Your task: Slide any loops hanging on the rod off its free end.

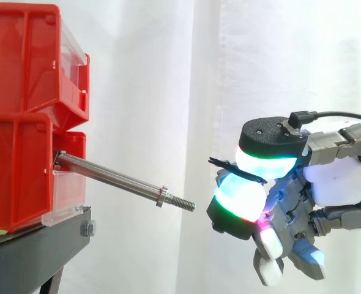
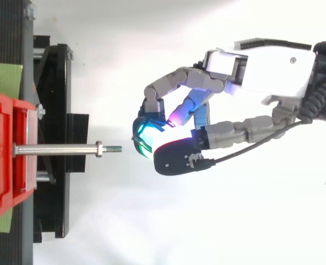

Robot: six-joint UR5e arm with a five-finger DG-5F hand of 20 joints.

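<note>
Hand (image 1: 334, 179) pinching thin black loop (image 1: 221, 163) between glowing pads, just beyond rod's (image 1: 113, 177) threaded free end; red bins (image 1: 18, 153) hold rod.

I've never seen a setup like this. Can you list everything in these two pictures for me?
bins: at least two, red, stacked at the left on the stand
stand: one, black, beneath the bins
green sheet: one, on the stand under the bins
rod: one, silver metal, sticking out from the lower bin toward the hand, nothing hanging on it
nut: one, silver, on the rod just short of its threaded free end
loop: one, thin, black, pinched in the hand, clear of the rod's end
curtain: one, white, behind everything
hand: one, grey and white, pads glowing cyan and green, at the right, curled on the loop
</note>
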